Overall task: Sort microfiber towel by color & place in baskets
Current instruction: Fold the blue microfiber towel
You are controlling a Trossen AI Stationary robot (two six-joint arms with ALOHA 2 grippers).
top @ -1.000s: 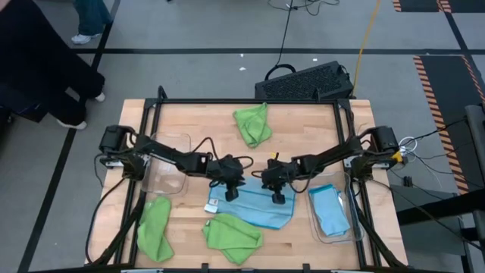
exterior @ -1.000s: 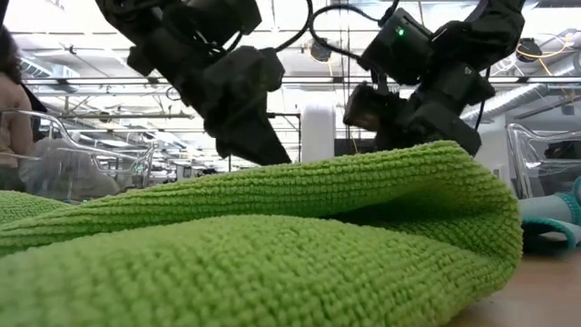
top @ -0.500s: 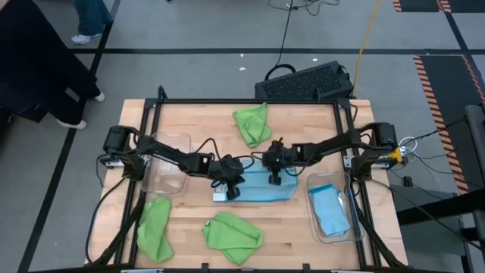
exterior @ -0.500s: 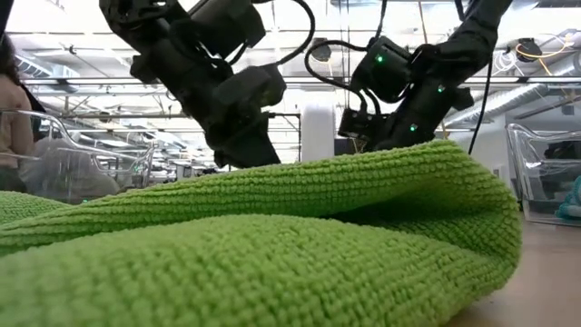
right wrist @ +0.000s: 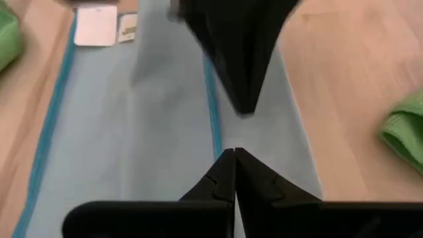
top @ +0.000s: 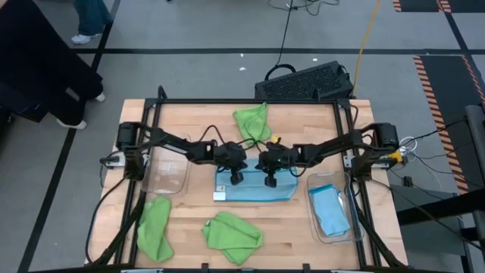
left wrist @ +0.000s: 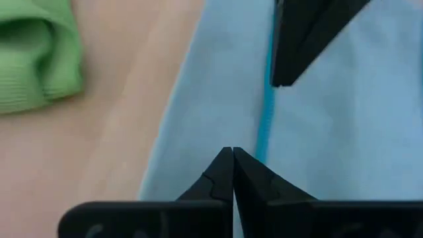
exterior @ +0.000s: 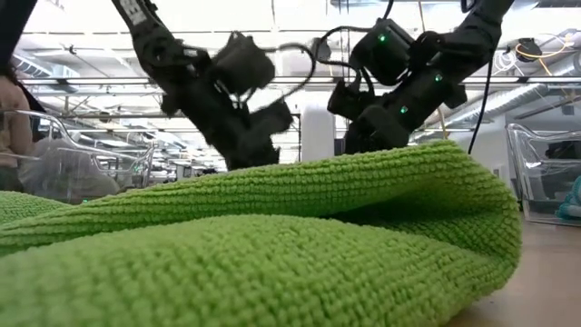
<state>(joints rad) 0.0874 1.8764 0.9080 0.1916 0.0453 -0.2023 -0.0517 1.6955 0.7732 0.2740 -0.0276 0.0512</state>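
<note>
The desk carries three lime green towels, one at the far edge (top: 252, 123), one at the near left (top: 154, 227) and one at the near middle (top: 233, 236), two light blue towels, one folded mid-desk (top: 254, 189) and one (top: 331, 210) inside the right of two clear baskets (top: 317, 222) (top: 167, 180).

Floor (top: 197, 30): grey, dark tape lines | 12 o'clock: black perforated crate (top: 305, 82), black cable, yellow cable (top: 367, 30) | 3 o'clock: orange-black hazard stripes (top: 439, 91) | 10 o'clock: person's legs (top: 45, 68) | Ceiling: bright lights (exterior: 73, 14)
</note>
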